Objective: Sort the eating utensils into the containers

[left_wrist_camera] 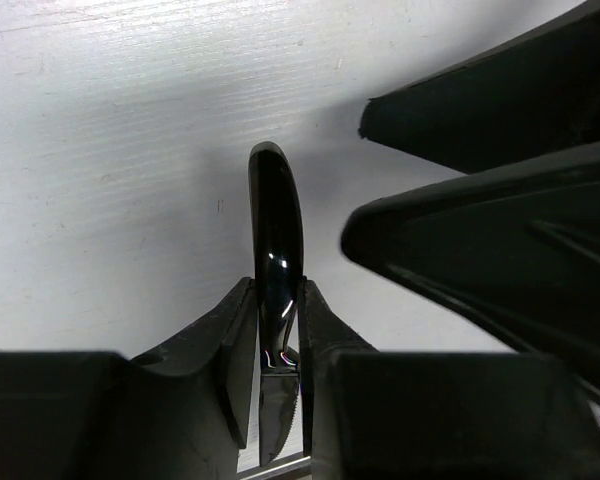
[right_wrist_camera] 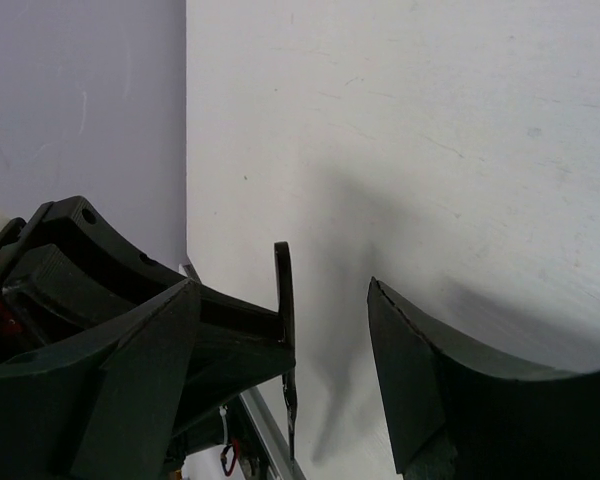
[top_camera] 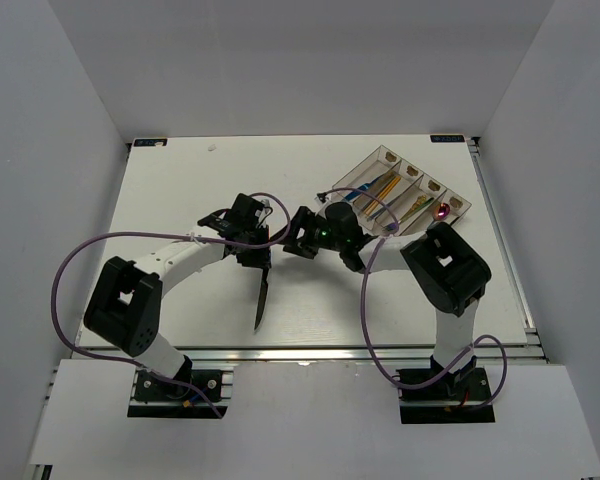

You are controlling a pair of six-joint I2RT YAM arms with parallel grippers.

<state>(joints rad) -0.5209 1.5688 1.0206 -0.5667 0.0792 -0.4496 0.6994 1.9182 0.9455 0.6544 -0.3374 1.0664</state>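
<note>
Black knife (top_camera: 261, 297): glossy, slim, rounded handle end, serrated blade. Blade end points to 6 o'clock, left of table centre. Handle pinched in left gripper (left_wrist_camera: 278, 300).

Smoky clear tray (top_camera: 363, 172): four long compartments, table's 1 o'clock, angled 2-to-8. Holds blue utensil (top_camera: 380, 188), gold utensil (top_camera: 413, 205). Purple spoon bowl (top_camera: 442, 211) at tray's 4 o'clock side.

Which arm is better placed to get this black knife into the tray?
Right, probably. The left gripper is shut on the black knife, but the tray lies on the right arm's side, and the open right gripper is beside it.
</note>
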